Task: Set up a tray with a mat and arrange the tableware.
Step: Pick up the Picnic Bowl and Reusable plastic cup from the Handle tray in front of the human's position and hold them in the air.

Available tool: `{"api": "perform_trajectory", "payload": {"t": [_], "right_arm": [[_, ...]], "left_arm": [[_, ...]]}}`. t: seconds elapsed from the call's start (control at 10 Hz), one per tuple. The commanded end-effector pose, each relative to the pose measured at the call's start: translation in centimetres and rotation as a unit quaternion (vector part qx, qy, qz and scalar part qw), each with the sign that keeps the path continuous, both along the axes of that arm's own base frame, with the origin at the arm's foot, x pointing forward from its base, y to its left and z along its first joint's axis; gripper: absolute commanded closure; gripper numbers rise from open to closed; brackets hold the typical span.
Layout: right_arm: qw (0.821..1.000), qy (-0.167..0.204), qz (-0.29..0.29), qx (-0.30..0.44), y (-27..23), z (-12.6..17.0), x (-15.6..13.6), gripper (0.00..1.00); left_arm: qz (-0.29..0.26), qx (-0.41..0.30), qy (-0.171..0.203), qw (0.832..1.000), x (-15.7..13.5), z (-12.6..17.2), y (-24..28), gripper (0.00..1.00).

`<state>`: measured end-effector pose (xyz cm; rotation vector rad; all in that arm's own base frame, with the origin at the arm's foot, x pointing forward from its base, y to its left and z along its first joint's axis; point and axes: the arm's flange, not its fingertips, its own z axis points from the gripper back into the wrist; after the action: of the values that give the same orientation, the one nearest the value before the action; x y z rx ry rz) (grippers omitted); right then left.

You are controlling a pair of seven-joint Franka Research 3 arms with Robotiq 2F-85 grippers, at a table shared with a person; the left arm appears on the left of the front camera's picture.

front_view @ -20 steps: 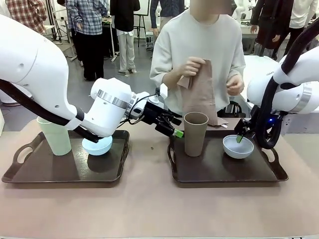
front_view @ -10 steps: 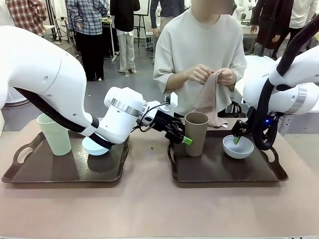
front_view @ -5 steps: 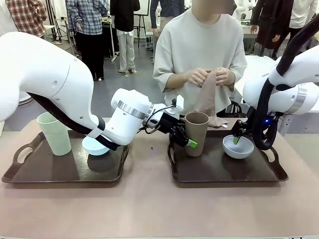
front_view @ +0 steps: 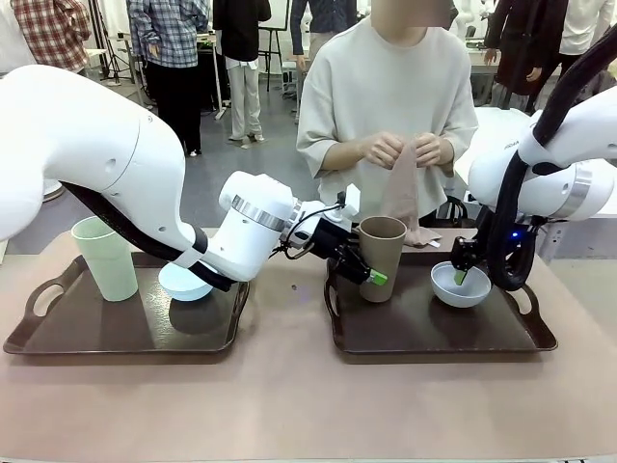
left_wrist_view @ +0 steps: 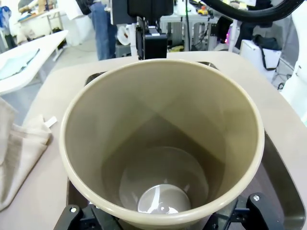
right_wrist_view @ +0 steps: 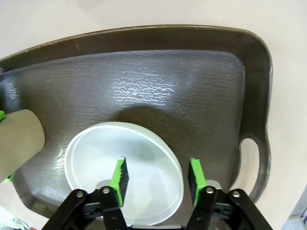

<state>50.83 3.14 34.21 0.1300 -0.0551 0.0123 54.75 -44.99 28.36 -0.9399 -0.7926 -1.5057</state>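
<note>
The brown tumbler (front_view: pixel 380 253) stands at the left of the right tray (front_view: pixel 443 348). My left gripper (front_view: pixel 371 275) is open, a finger on each side of the tumbler's lower part. In the left wrist view the tumbler (left_wrist_view: pixel 163 143) stands between that gripper's (left_wrist_view: pixel 160 215) fingers, hiding the pads. My right gripper (front_view: pixel 461 273) is open across the near rim of the pale bluish-white bowl (front_view: pixel 460 287); one pad is inside the bowl (right_wrist_view: pixel 124 172), the other outside. The mint tumbler (front_view: pixel 106 258) and light blue bowl (front_view: pixel 183 284) sit on the left tray (front_view: pixel 116 348). The person holds up the brown mat (front_view: pixel 400 193).
The two dark trays lie side by side on the tan table, a bare strip between them. The person stands close behind the right tray. In the left wrist view a fold of cloth (left_wrist_view: pixel 19 153) lies on the table beside the tray.
My left gripper has reached rightward from the gap between the trays until its fingers straddle the brown tumbler. The person has brought both hands onto the mat. The right gripper barely moved.
</note>
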Motion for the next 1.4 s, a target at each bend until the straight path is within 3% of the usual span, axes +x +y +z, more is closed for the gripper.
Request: {"api": "perform_trajectory", "payload": {"t": [0.0, 0.1, 0.2, 0.3, 0.4, 0.5, 0.6, 0.9, 1.1, 1.3], "right_arm": [[1.0, 0.007, 0.011, -0.007, 0.3, 0.0, 0.9, 1.0], [1.0, 0.008, 0.012, -0.006, 0.3, -0.1, 0.9, 1.0], [1.0, 0.01, 0.012, -0.006, 0.2, -0.1, 0.8, 1.0], [1.0, 0.01, 0.012, -0.006, 0.2, -0.1, 0.9, 1.0], [1.0, 0.01, 0.014, -0.006, 0.2, -0.2, 0.9, 1.0], [1.0, 0.011, 0.016, -0.006, 0.2, -0.2, 0.9, 1.0], [1.0, 0.012, 0.017, -0.006, 0.2, -0.2, 0.9, 1.0], [1.0, 0.013, 0.015, 0.004, 0.3, 1.4, -0.1, 1.0], [0.999, -0.004, 0.034, 0.037, -0.4, 5.7, -2.6, 1.0], [0.997, -0.04, 0.038, 0.05, -1.3, 10.2, -5.1, 1.0]], "left_arm": [[0.001, 0.003, -0.006, 1.0, 0.2, 0.1, 0.1, 1.0], [0.0, 0.003, -0.005, 1.0, 0.2, 0.0, 0.1, 1.0], [0.001, 0.002, -0.005, 1.0, 0.1, 0.0, 0.1, 0.74], [0.001, 0.002, -0.005, 1.0, 0.2, 0.0, 0.2, 0.74], [0.002, 0.004, -0.002, 1.0, 0.2, -0.1, 0.1, 1.0], [0.002, 0.006, -0.002, 1.0, 0.2, -0.1, 0.1, 0.74], [0.005, 0.005, 0.0, 1.0, 0.2, -0.2, 0.1, 1.0], [0.0, 0.018, 0.028, 0.999, -0.6, 0.9, 0.2, 1.0], [0.03, 0.019, 0.039, 0.999, -2.5, 4.9, 0.9, 1.0], [0.037, 0.015, 0.017, 0.999, -4.2, 9.1, 1.7, 1.0]]}}
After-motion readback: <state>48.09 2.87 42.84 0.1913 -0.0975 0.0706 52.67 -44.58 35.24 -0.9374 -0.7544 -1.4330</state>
